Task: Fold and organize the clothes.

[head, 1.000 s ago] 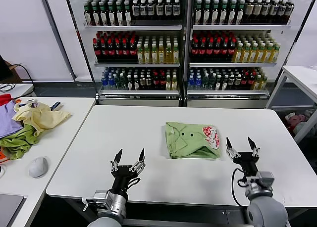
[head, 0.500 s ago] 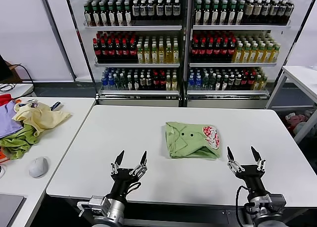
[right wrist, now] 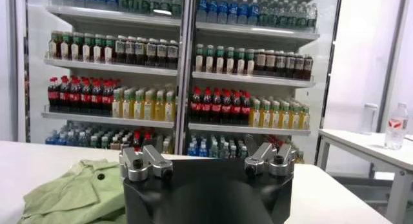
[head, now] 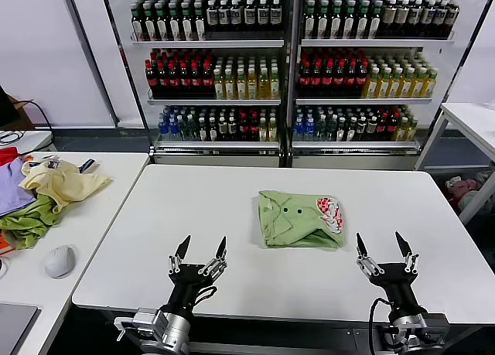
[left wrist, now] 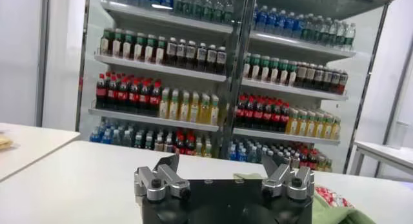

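The T-shirt (head: 301,218), light green with a red-and-white print at one end and small dark dots, lies folded into a compact rectangle on the white table (head: 232,208), a little right of the table's middle and touched by neither gripper.

Nearest the robot, at the table's front edge, both grippers point level toward the shelves with fingers spread wide and nothing between them. The left gripper (head: 199,248) stands at about 7 o'clock from the shirt, well apart from it, with bare tabletop between. The right gripper (head: 382,244) stands at about 4 o'clock from the shirt, nearer to it than the left one but still clear of the fabric. In the left wrist view, the left gripper (left wrist: 224,166) has the printed end of the shirt (left wrist: 335,203) just past one finger. In the right wrist view, the right gripper (right wrist: 205,150) has the green fabric (right wrist: 77,193) lying beyond its other side.

At about 9 o'clock from the shirt, on a separate side table (head: 93,216), a computer mouse (head: 59,261) sits near the front and a heap of pale yellow, green and purple garments (head: 42,192) lies behind it.

Farthest off, at 12 o'clock, shelves of bottled drinks (head: 290,69) fill the background.
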You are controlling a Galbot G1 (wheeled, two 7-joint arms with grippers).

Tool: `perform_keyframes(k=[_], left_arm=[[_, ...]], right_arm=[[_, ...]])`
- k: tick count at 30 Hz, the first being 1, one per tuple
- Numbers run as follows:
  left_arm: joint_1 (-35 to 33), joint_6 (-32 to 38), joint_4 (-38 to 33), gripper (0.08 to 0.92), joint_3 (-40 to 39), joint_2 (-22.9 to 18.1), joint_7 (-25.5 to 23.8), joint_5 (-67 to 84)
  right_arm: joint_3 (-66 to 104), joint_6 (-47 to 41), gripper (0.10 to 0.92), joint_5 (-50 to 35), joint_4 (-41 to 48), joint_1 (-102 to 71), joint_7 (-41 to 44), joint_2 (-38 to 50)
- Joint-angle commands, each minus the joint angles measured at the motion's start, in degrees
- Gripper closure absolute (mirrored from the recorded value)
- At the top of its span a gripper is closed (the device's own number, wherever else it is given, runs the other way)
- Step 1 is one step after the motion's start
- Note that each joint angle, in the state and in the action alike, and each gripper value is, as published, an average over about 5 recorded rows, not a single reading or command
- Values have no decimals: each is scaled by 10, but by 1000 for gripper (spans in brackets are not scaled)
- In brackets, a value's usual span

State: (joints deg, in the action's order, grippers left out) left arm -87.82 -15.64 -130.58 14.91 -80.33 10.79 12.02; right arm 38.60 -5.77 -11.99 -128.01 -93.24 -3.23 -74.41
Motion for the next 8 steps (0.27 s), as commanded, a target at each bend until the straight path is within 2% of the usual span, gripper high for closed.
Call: perform_keyframes(k=[1, 8], left_arm=[[1, -4, -2, 177, -2, -3, -3, -6], [4, -5, 2, 177, -2, -3, -6, -11]], right_arm=[[1, -4, 203, 9, -6, -8, -3, -1], [0, -10, 203, 8, -4, -3, -7, 0]])
